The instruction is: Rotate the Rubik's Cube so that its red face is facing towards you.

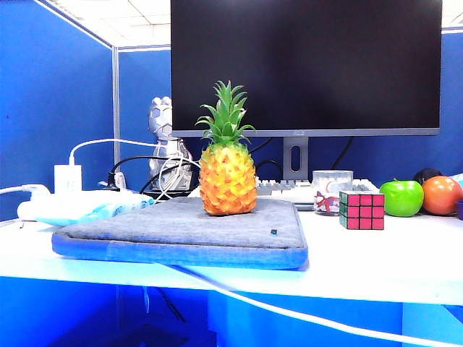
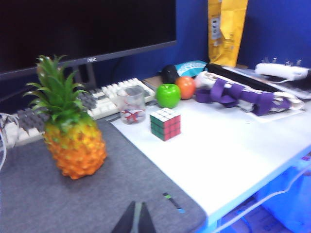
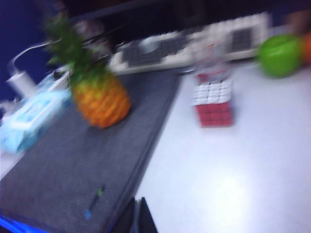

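Observation:
The Rubik's Cube (image 1: 362,210) stands on the white table, right of the grey mat and in front of a glass cup. In the exterior view its red face (image 1: 367,211) points at the camera and a green side shows at its left. The left wrist view shows the cube (image 2: 165,124) with a white top, green and red sides. The blurred right wrist view shows the cube (image 3: 214,104) white on top, red below. My left gripper (image 2: 138,204) is shut and empty in front of the mat. The right gripper (image 3: 137,200) is shut in front of the mat. Neither gripper appears in the exterior view.
A toy pineapple (image 1: 227,177) stands on the grey mat (image 1: 181,235). Behind it are a monitor (image 1: 304,65), a keyboard (image 2: 116,97) and a glass cup (image 1: 331,189). A green apple (image 1: 401,197) and an orange (image 1: 441,195) sit right of the cube. A white cable (image 1: 304,314) hangs over the front edge.

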### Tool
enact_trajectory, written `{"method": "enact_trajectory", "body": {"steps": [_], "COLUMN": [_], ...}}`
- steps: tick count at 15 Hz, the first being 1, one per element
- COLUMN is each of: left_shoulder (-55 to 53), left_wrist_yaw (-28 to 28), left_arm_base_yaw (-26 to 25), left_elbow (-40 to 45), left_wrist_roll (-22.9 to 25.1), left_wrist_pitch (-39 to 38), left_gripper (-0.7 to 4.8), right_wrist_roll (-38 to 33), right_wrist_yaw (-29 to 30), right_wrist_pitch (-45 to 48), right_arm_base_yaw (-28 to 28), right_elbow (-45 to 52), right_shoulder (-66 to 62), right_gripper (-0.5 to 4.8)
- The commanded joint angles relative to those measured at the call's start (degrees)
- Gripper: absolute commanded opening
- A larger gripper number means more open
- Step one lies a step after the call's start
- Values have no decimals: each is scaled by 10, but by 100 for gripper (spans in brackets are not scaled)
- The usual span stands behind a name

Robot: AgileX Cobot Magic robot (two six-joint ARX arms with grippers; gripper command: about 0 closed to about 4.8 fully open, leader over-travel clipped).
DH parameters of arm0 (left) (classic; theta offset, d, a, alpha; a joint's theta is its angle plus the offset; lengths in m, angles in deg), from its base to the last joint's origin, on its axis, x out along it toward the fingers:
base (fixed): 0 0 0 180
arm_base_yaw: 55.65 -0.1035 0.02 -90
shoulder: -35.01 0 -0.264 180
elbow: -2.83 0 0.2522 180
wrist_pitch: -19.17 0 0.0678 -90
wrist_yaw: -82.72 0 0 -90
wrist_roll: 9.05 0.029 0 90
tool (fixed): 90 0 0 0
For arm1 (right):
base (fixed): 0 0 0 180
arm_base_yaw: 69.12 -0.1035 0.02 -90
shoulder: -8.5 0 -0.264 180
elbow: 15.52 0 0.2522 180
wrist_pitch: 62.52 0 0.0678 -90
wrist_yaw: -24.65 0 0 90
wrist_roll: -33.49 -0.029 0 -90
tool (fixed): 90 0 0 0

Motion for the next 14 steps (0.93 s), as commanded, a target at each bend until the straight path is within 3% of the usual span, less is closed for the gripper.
{"method": "enact_trajectory", "body": {"steps": [1, 3, 5, 7, 11, 12, 14], "left_shoulder": [-32, -91, -151, -230, -267, -258, -228], "left_wrist_yaw": [-131, -284, -354, -359, -368, -377, -397], "left_arm_base_yaw": [-83, -187, -249, -256, -256, -256, -256], "left_elbow": [13, 12, 12, 12, 12, 12, 16], "left_wrist_roll": [2, -43, -64, -27, -31, -91, -105], "left_wrist_pitch": [54, 122, 155, 156, 205, 206, 203], "left_gripper": [-5, -5, -5, -5, -5, -5, -5], "right_wrist_roll": [50, 53, 71, 80, 90, 97, 111], "right_wrist_yaw": [-38, -43, -53, -62, -75, -76, -76], "right_wrist_pitch": [95, 99, 109, 176, 191, 188, 189], "right_arm_base_yaw": [-4, -4, -4, -3, -2, -2, -2], "right_elbow": [67, 97, 121, 181, 205, 206, 206], "right_shoulder": [-8, -9, -9, -9, -9, -9, -9], "right_gripper": [-6, -6, -6, -6, -6, -6, -6]}}
